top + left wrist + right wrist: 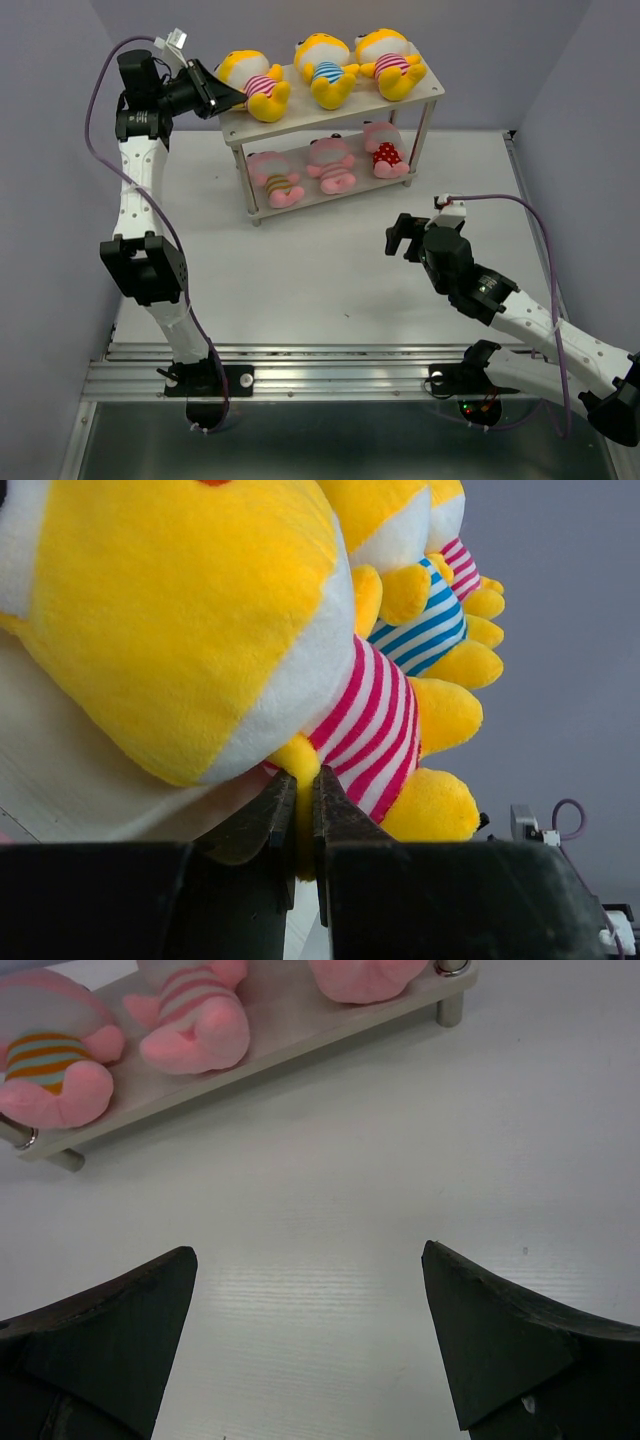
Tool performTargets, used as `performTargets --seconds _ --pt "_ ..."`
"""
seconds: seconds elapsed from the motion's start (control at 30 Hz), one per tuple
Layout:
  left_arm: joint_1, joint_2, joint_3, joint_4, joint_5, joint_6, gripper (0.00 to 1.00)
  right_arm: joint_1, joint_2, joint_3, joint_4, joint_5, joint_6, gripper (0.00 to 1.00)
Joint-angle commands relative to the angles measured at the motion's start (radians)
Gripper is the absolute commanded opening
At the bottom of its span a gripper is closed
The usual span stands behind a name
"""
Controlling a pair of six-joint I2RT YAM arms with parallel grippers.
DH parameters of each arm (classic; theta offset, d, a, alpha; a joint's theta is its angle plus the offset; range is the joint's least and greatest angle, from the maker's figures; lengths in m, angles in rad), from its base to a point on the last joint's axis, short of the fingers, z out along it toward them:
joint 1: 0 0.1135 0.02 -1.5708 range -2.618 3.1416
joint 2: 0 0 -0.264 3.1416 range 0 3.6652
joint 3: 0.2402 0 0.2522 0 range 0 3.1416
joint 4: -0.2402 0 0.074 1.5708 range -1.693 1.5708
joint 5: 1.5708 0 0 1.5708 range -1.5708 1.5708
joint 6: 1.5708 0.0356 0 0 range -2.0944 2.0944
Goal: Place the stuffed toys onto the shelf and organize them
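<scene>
Nearest to the bases, the right gripper [405,240] hovers well above the table [330,300], its jaws spread wide and holding nothing. In its wrist view the two fingers [110,1340] frame only white surface.

Just beyond it stands the shelf [300,208]. On the lower board three pink toys [332,165] lie in a row, feet toward the front edge. On the upper board three yellow toys [325,72] lie the same way, side by side along the long side of the shelf.

Farthest, at the left end of the upper board, is the left gripper [222,98]. Its jaws are almost closed and pinch a small yellow limb of the leftmost yellow toy [258,85], the one with the pink-striped shirt. The limb is probably an arm, but the wrist view is too close to be sure.

This toy lies straight ahead of the jaws, resting on the board. Its long axis runs across the board from back to front, crosswise to the line of the gripper. The left arm is clearly the nearer one, and the right arm is well apart.

I judge that all six toys are already placed, so only a release or a small straightening is left. A pull to the left could drag the toy off the end of the board.
</scene>
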Motion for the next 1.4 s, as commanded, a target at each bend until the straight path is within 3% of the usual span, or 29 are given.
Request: performTargets --seconds 0.0,0.37,0.63,0.73,0.83,0.97,1.13,1.17,1.2,1.37 --pt "0.005 0.001 0.078 -0.024 0.056 0.053 0.00 -0.005 -0.009 0.040 0.059 -0.008 0.008 1.00" --pt "0.044 0.034 0.156 -0.076 0.089 0.068 0.00 -0.005 -0.005 0.040 0.067 -0.014 0.007 1.00" --pt "0.044 0.059 0.196 -0.134 0.091 0.119 0.17 -0.005 -0.002 0.035 0.074 -0.023 0.010 1.00" --pt "0.045 0.059 0.205 -0.137 0.086 0.119 0.38 -0.005 -0.002 0.036 0.080 -0.032 0.010 1.00" --pt "0.047 0.059 0.219 -0.148 0.070 0.121 0.48 -0.005 -0.002 0.036 0.082 -0.040 0.012 1.00" --pt "0.048 0.048 0.225 -0.150 0.063 0.119 0.53 -0.005 -0.007 0.034 0.083 -0.043 0.013 1.00" --pt "0.054 0.033 0.227 -0.148 0.051 0.115 0.73 -0.005 -0.013 0.031 0.088 -0.054 0.010 1.00" --pt "0.054 0.028 0.225 -0.148 0.048 0.115 0.80 -0.005 -0.013 0.031 0.087 -0.054 0.012 1.00" --pt "0.054 0.025 0.227 -0.147 0.045 0.108 0.99 -0.005 -0.015 0.031 0.087 -0.055 0.010 1.00" --pt "0.054 -0.002 0.236 -0.154 0.022 0.111 0.99 -0.005 -0.024 0.029 0.088 -0.057 0.010 1.00"
